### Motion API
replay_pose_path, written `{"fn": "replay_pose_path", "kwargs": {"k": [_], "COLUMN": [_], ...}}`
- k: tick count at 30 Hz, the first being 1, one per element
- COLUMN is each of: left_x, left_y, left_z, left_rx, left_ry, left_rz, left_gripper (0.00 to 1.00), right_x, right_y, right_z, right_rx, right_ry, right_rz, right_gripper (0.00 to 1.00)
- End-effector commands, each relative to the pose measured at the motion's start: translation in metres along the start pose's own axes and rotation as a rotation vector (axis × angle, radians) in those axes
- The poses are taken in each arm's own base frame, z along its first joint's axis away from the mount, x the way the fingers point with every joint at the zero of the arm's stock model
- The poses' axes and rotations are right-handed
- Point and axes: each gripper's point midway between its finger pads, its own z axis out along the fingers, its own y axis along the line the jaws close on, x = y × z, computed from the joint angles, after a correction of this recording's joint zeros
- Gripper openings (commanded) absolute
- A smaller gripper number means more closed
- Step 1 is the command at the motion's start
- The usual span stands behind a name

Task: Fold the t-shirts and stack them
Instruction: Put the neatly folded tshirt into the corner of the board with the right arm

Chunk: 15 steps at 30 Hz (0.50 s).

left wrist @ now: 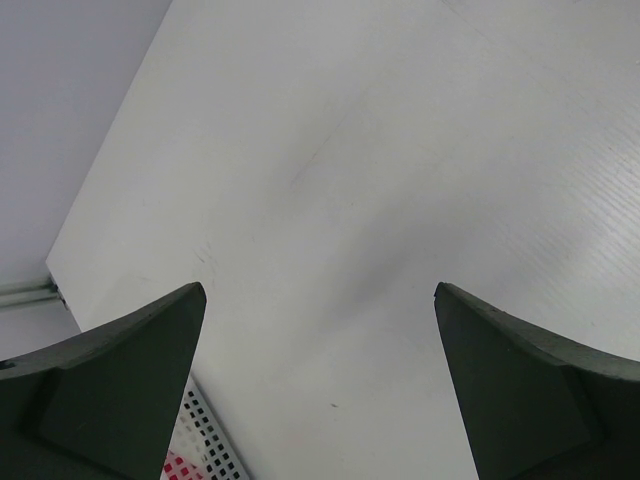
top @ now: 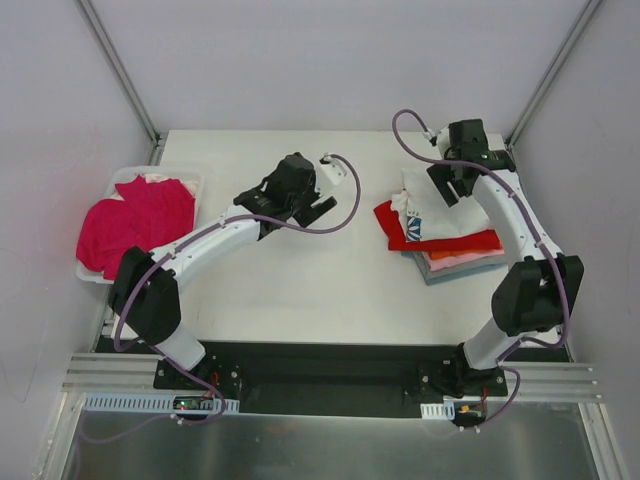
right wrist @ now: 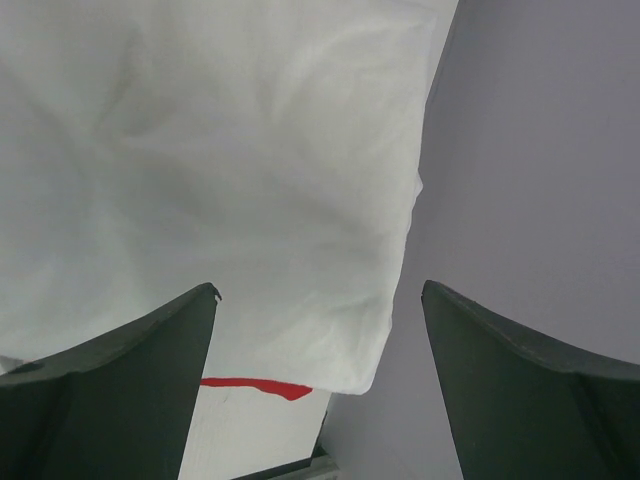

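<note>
Left gripper (left wrist: pixel 320 290) and right gripper (right wrist: pixel 320 290) gape empty; print on the white t-shirt (top: pixel 425 203) is unreadably small.

Overhead from behind; wrist views close over table (left wrist: pixel 400 150), white t-shirt (right wrist: pixel 200 150)

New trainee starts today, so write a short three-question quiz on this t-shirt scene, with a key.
1. True or false: the left claw holds a t-shirt.
2. Which lies on top of the stack? A orange t-shirt, B white t-shirt, C light-blue t-shirt.
3. Where does the magenta t-shirt lie?

Key
1. False: it is open over bare table.
2. B.
3. In the basket at the table's left edge.
</note>
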Motion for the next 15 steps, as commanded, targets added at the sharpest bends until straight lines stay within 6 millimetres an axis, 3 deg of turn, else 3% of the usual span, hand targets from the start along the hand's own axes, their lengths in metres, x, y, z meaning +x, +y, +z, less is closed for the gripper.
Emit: {"fn": "replay_pose_path", "kwargs": {"k": [1, 3, 15], "left_x": [-0.003, -0.002, 0.004], "left_y": [0.011, 0.011, 0.007], "left_z": [-0.010, -0.010, -0.011], "left_rx": [-0.036, -0.035, -0.026], "left_ry": [-0.032, -0.031, -0.024], "left_rz": [-0.032, -0.031, -0.038], "left_gripper": [0.99, 0.99, 0.99], "right_x": [0.021, 0.030, 0.098], "right_y": [-0.009, -0.009, 0.036], "right_z": [0.025, 0.033, 0.089], "right_rx": [0.000, -0.019, -0.122], "right_ry": [0.069, 0.089, 0.278], "right_rz": [0.014, 0.030, -0.019], "right_gripper": [0.88, 0.88, 0.86]}}
